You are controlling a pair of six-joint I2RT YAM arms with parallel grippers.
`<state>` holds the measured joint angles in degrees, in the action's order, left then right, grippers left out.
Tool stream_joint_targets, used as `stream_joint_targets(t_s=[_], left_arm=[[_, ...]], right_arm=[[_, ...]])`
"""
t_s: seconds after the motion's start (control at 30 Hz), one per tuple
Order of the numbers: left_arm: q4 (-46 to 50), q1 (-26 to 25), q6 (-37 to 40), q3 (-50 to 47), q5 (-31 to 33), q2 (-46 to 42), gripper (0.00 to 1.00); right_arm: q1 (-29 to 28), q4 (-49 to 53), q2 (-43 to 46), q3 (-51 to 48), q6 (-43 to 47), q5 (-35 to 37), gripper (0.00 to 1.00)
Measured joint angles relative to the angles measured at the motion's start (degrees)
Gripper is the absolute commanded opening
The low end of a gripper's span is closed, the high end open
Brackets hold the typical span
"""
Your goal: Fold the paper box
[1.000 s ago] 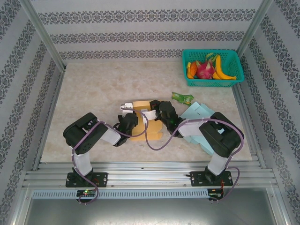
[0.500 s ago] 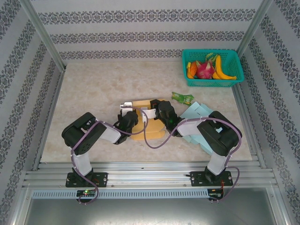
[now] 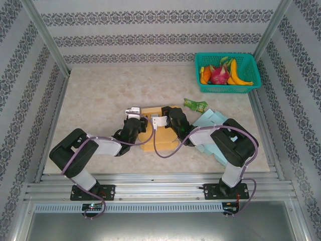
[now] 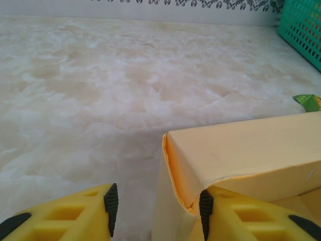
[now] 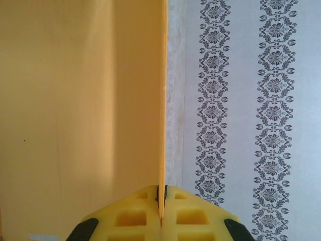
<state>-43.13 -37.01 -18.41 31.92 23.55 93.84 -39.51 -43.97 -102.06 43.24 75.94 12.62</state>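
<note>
The yellow-orange paper box (image 3: 164,136) sits near the middle of the pale marbled bench (image 3: 100,100), between the two arms and a little toward the near edge. Both arms reach in to it, one from each side.

The left claw (image 4: 155,208) is at the box's left end with its jaws standing apart. From the wrist camera, a folded corner of the box lies in the gap, close against the right-hand finger. The left-hand finger is clear of the card, with bare bench in front of it.

The right claw (image 5: 161,203) is pinched tight on a thin panel of the box. The card's edge runs straight up from between the two yellow fingers, and the flat yellow face spreads away to the left of that edge.

Just right of the box, partly under the right arm, lies a light blue folded paper sheet (image 3: 210,123), and a small green wrapper (image 3: 195,104) is beside it. A teal plastic basket of fruit (image 3: 228,73) stands well apart in the far right corner.
</note>
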Motion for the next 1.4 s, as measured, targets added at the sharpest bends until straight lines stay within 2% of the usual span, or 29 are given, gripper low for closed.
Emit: stream_joint_targets(t_s=[0.17, 0.3, 0.37, 0.5, 0.6, 0.67, 0.83, 1.0, 1.1, 1.2, 1.4], left_arm=[[0.3, 0.0, 1.2, 2.5, 2.0, 3.8, 0.24], [0.5, -0.2, 1.7, 4.7, 3.8, 5.5, 0.14], [0.4, -0.2, 1.9, 5.1, 4.2, 6.0, 0.0], [-0.5, -0.1, 3.2, 5.1, 4.9, 7.0, 0.0], [-2.7, 0.0, 4.2, 4.1, 5.0, 7.3, 0.0], [-4.2, 0.0, 5.0, 3.2, 5.0, 7.3, 0.0], [-6.1, 0.0, 6.3, 2.2, 4.7, 7.3, 0.0], [-7.6, 0.0, 7.0, 0.8, 4.1, 6.8, 0.0], [-8.4, 0.0, 7.1, -0.9, 3.7, 5.7, 0.0], [-8.6, 0.0, 6.9, -2.7, 3.2, 4.1, 0.0], [-8.8, 0.0, 6.3, -5.0, 1.7, 1.2, 0.0]], right_arm=[[0.0, 0.0, 0.0, 0.0, -0.6, 0.0, 0.0], [0.0, 0.0, 0.0, 0.1, -0.9, 0.2, 0.0], [0.0, 0.3, 0.0, 0.2, -1.7, 0.2, 0.09], [0.0, 2.8, 1.0, 0.2, -4.4, -2.0, 0.27], [0.0, 5.9, 2.3, 0.2, -7.3, -3.8, 0.53], [0.0, 7.7, 3.7, 0.0, -9.4, -5.0, 0.63], [0.3, 12.5, 10.2, -1.7, -13.0, -7.3, 0.64], [0.4, 19.3, 20.9, -3.1, -19.7, -8.4, 0.63], [0.4, 23.3, 28.0, -3.1, -28.6, -8.6, 0.62], [0.4, 27.5, 33.9, -2.2, -42.2, -8.6, 0.59], [0.2, 35.5, 36.2, 3.5, -72.0, -6.6, 0.56]])
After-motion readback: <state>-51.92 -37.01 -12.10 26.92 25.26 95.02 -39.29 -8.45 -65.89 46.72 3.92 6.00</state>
